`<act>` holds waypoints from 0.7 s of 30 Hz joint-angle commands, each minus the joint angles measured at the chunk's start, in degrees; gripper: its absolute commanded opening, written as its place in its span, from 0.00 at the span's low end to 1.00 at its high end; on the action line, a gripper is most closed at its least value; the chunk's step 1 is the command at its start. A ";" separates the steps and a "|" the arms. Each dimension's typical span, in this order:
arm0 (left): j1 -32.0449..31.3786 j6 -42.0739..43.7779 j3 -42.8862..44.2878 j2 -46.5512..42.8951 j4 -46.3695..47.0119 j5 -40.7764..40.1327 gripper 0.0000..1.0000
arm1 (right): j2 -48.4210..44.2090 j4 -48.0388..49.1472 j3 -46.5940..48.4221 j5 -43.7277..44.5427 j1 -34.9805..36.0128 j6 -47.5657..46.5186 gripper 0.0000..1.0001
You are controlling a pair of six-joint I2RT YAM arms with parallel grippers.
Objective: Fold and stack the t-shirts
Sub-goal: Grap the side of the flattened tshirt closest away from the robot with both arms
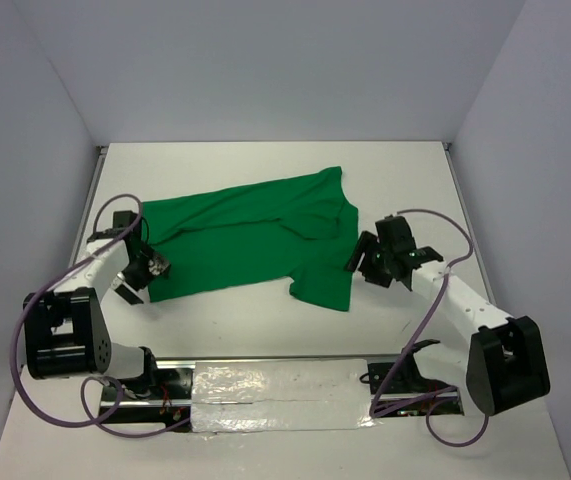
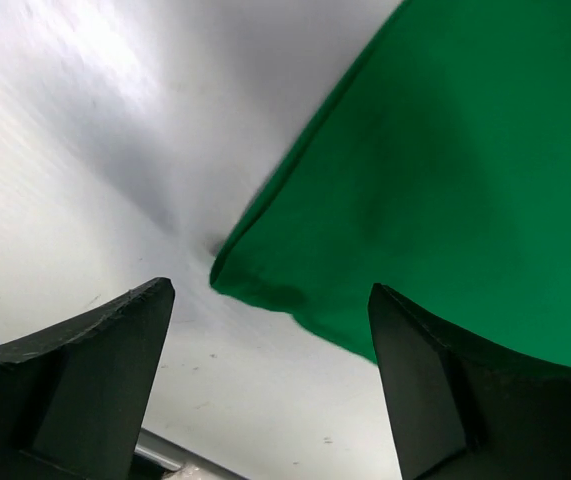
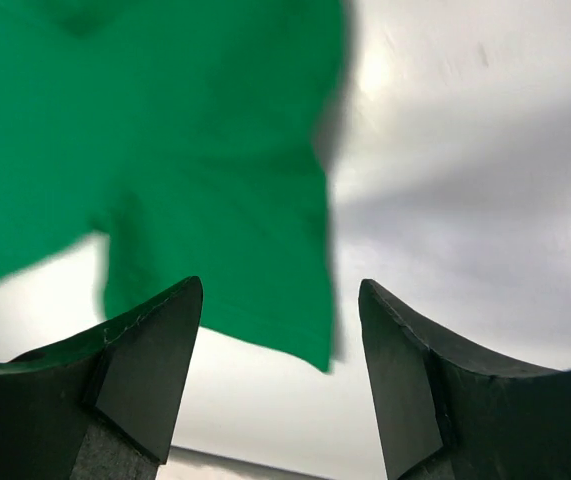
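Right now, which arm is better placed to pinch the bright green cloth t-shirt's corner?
Left, probably: the open left gripper frames the t-shirt corner sharply; the right gripper has a blurred view.

The bright green short-sleeved cloth t-shirt (image 1: 255, 240) looks soft and matt, gently creased, without sheen. The flat white counter (image 1: 265, 325) under it is smooth, with a dull, faintly scuffed finish. Along the counter's near edge lies a crinkled, shiny strip of silvery foil (image 1: 275, 400). The left claw (image 2: 270, 300) and right claw (image 3: 280, 290) have matt black plastic fingers, slightly rough at the edges. The purple cables (image 1: 455, 438) look smooth and rubbery.
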 commanded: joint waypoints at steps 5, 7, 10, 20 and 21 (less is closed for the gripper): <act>0.20 -4.80 -4.99 -1.28 4.47 3.50 0.87 | -5.67 1.39 -10.43 -4.29 -0.06 6.64 0.72; 0.11 -5.24 -5.07 -1.72 3.33 1.74 0.83 | -8.48 -0.18 -12.45 -3.42 -0.06 7.26 0.72; 0.11 -6.38 -6.57 -2.43 4.64 0.95 0.75 | -12.00 -1.60 -14.83 -2.71 -0.23 8.76 0.72; 0.20 -9.37 -6.92 1.62 7.81 -2.92 0.11 | -11.04 4.28 -20.80 -8.68 -0.06 12.53 0.67; 0.11 -9.37 -6.92 1.35 7.72 -3.01 0.03 | -10.43 5.68 -21.07 -9.30 -0.06 12.71 0.67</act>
